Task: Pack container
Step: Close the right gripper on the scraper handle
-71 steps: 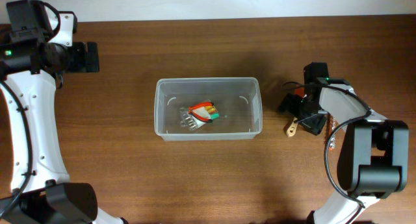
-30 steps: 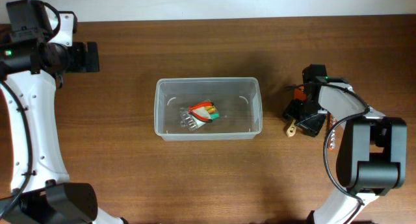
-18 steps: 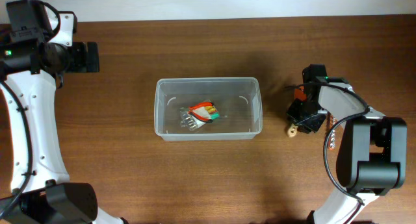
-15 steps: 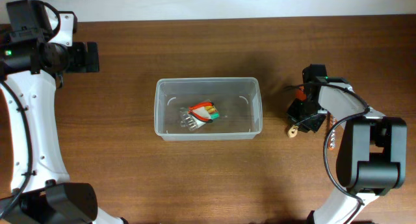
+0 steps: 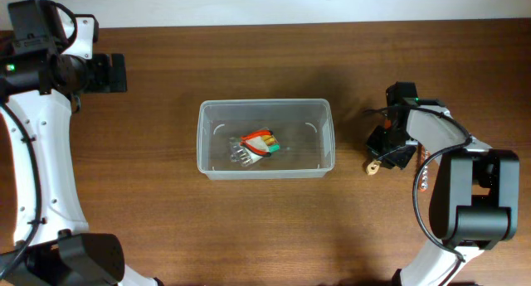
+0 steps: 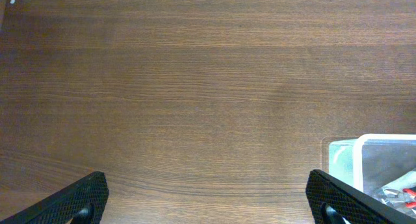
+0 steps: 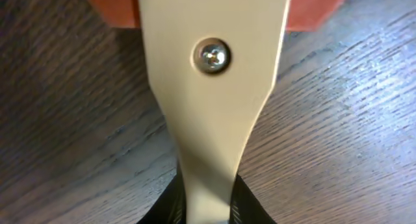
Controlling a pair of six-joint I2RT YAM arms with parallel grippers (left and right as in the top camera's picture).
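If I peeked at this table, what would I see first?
Probably the big clear container in the middle of the table, with a bright red and orange tool lying inside. To its right, the right pincer grips a beige tool with a shiny screw.

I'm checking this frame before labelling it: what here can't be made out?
Tan tool: right wrist view sits so close that the frame edges cut off both ends; its kind is unclear.
Right claw: same view, bottom edge cuts its fingers; grip cannot be told.
Small items in the container: overhead view, too small to identify.
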